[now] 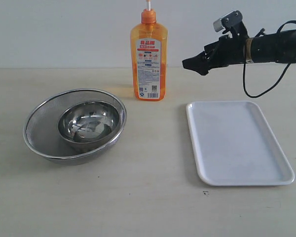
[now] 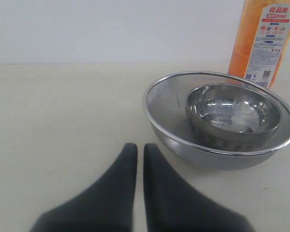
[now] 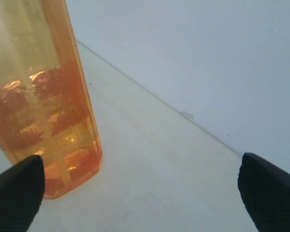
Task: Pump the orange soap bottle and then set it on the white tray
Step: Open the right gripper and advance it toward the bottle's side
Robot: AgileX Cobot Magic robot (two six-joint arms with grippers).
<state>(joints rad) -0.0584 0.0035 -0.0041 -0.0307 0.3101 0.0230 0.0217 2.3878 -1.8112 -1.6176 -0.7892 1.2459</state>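
Orange soap bottle (image 1: 149,59) stands upright on the table (image 1: 138,197), not on the white tray (image 1: 237,143), which lies near the bottle. Beside the bottle, not touching it, the right claw (image 1: 193,63) is spread wide and empty. The left claw (image 2: 140,150) is almost pressed together, empty, near the strainer (image 2: 159,111) next to the bottle.

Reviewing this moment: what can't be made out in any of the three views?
- Pump top of the orange soap bottle: cut off by the exterior view's top edge; both wrist views also crop it.
- Print on its label: too small in the exterior view, cut by the frame edge in the left wrist view.
- Left gripper: outside the exterior view.
- White tray: outside both wrist views.
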